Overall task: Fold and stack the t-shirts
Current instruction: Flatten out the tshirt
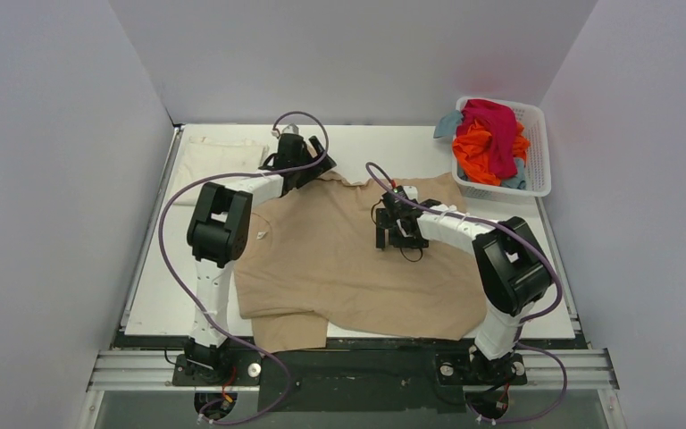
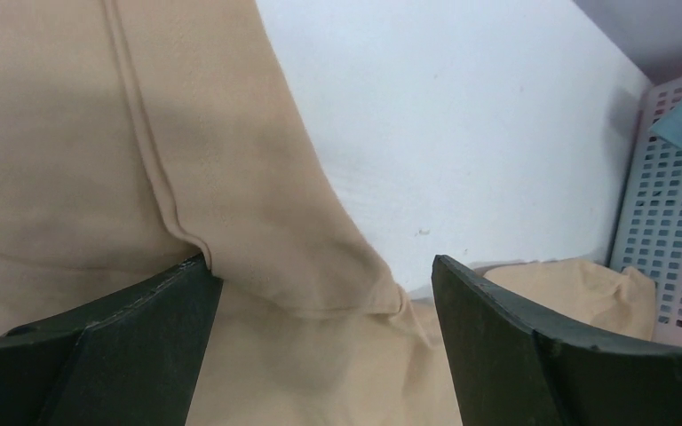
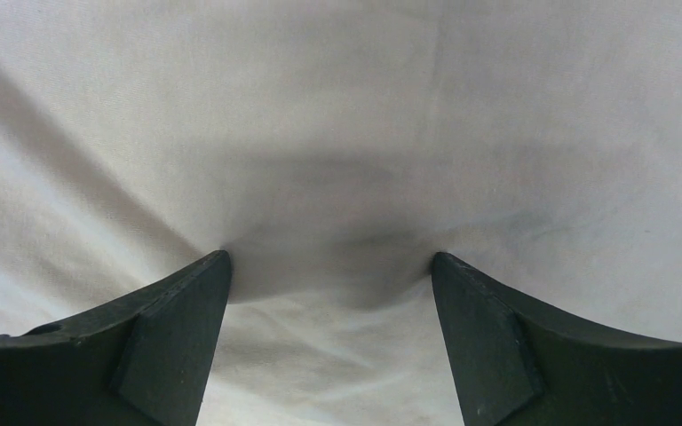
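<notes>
Cloth of a cream-white shade, a folded t-shirt [image 1: 223, 156], lies flat at the far left corner of the table [image 1: 156, 304]. Just to its right the left gripper [image 1: 308, 156] hangs over the far left shoulder of the tan t-shirt [image 1: 348, 268]. In the left wrist view its fingers [image 2: 124, 337] are spread wide. A stitched seam and a soft, rounded fold of tan cloth lie between them, with bare white table beyond.

The tan t-shirt is the largest thing on the table and is spread out at the middle. Its neck opening points to the left and its body runs toward the right. The surface is mostly smooth, with shallow wrinkles. Its near left corner spills over the table's near edge.

The right gripper [image 1: 399, 234] sits on the shirt's lower body. In the right wrist view its fingers [image 3: 169, 328] are parted and their tips press into the cloth. The cloth dips and creases between them and looks pale in that view.

At the far right corner stands a white mesh basket [image 1: 540, 147]. It holds a loose heap with a magenta t-shirt [image 1: 493, 125] on top, an orange t-shirt [image 1: 478, 154] under it and a teal t-shirt [image 1: 449, 123] at the left rim.
</notes>
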